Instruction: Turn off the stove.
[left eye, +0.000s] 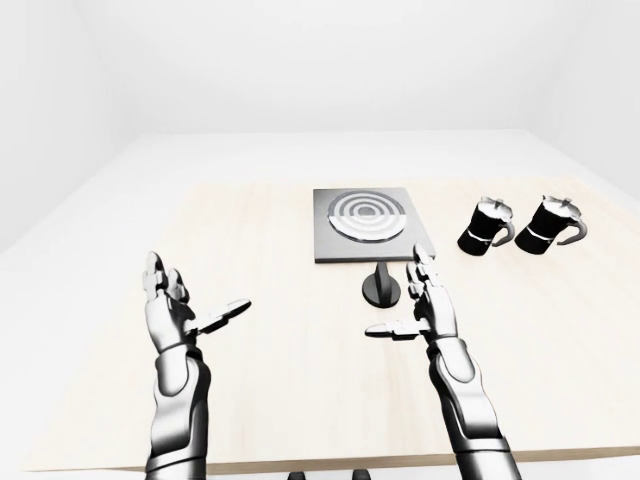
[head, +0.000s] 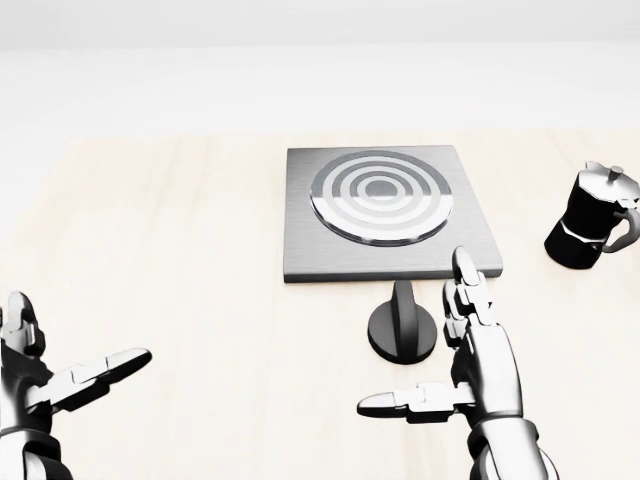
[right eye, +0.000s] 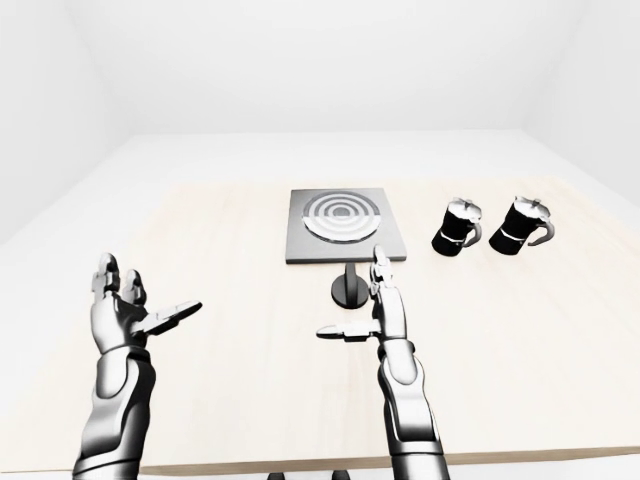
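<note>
Stove (head: 385, 208), a grey square slab with a ringed burner, sits mid-counter (head: 200, 250). Its knob (head: 402, 322), a black disc with an upright bar handle, stands just below the stove's lower edge in the head view, close to it; whether it touches the slab, cannot tell.

Right robot hand (head: 470, 370): wide, fingers (head: 465, 285) straight and pointing up toward the stove, thumb stuck out sideways. It is just right of the knob, fingertips level with it, holding nothing. Contact with the knob cannot be told; looks apart.

Left robot hand (head: 40, 375): also spread, empty, well to the left of the stove and low in the head view.

Two black moka pots (left eye: 487, 225) (left eye: 548, 224) stand side by side to the right of the stove, clear of both hands.

Progress, as a judgement: early. The knob is ungrasped, and nothing shows whether the burner is on or off. Left to do: bring the right hand across onto the bar handle, close round it, and turn.
</note>
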